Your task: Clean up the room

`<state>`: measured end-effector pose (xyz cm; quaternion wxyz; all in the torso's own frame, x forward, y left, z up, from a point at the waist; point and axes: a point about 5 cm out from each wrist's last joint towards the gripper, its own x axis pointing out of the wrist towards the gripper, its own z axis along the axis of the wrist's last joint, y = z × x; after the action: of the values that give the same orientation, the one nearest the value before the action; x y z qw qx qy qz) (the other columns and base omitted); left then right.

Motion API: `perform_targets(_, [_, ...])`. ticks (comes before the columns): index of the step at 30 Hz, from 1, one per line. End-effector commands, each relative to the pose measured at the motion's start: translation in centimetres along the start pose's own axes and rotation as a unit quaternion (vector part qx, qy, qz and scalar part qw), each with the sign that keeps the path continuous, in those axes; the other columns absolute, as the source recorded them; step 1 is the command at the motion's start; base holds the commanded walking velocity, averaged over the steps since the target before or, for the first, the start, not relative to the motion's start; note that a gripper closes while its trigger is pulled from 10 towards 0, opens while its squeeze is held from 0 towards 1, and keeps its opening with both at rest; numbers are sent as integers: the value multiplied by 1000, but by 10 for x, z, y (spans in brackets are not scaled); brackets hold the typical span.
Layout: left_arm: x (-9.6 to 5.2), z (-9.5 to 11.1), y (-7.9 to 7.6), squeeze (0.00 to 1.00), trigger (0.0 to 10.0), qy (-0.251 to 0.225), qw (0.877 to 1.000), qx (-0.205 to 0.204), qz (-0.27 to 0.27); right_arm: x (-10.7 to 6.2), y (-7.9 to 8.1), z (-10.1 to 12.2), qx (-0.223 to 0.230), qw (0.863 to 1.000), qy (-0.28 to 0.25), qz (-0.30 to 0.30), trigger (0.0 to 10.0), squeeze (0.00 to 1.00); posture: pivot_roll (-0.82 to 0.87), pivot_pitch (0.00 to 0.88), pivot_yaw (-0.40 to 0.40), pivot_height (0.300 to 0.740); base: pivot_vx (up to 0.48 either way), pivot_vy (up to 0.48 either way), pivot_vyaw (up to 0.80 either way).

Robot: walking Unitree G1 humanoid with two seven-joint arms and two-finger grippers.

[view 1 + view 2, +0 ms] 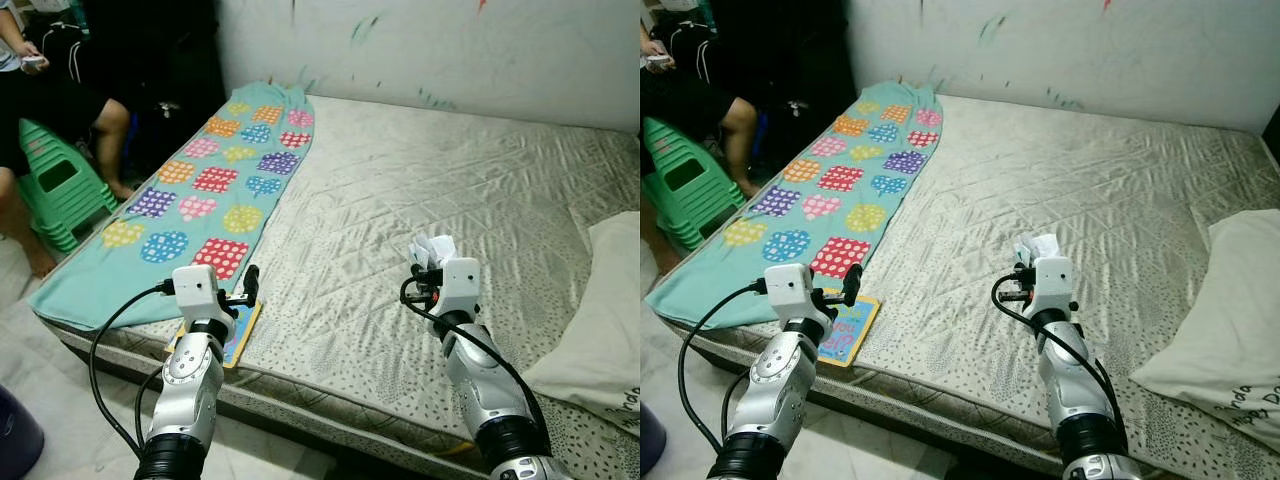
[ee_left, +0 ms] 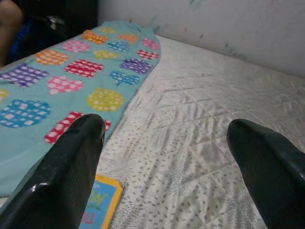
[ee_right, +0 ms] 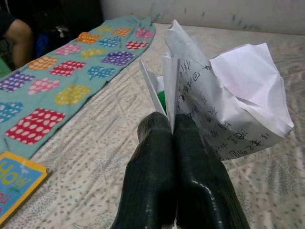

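My right gripper (image 3: 172,125) is shut on a crumpled white paper (image 3: 224,109) with printed writing, held a little above the mattress (image 1: 420,180); the same paper (image 1: 430,249) shows beyond my right wrist. My left gripper (image 2: 167,129) is open, hovering over the bed's near edge with nothing between its fingers. Just under it lies a colourful children's book (image 1: 845,331), flat at the mattress edge. A teal towel (image 1: 210,190) with bright patterned hearts and squares runs along the bed's left side.
A white pillow (image 1: 605,310) lies at the right edge of the bed. A person (image 1: 55,110) sits on a green plastic stool (image 1: 60,190) to the left, beside the bed. A scribbled white wall (image 1: 430,45) stands behind the bed.
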<state>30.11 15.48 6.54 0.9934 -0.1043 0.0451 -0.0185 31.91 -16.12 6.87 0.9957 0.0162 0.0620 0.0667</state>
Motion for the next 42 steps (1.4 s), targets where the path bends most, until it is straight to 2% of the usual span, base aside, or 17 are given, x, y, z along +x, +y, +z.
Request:
perform_targets(1, [-1,1,-2,0,10000,2,1000,2,-2,-1,-1,1,1,1000,0,-1,10000,0,-81,9,26,740,0,480,-587])
perform_targets(5, [-1,1,-2,0,10000,4,1000,1,-2,-3,-1,1,1,1000,1,-1,10000,0,-81,11,26,740,0,365,-147])
perform_targets(19, [-2,3,-3,0,10000,0,1000,-4,-6,-2,0,2,5,1000,6,0,10000,0,-80,24,22,740,0,0,0])
perform_targets(33, [-2,4,-5,0,10000,1,1000,-7,-9,-1,-3,2,10,1000,9,-7,10000,0,-79,22,19,740,0,471,0])
perform_targets(42, [-3,6,-9,0,10000,-13,1000,-12,-26,-1,-4,0,13,1000,14,-6,10000,0,-73,14,10,740,0,27,0])
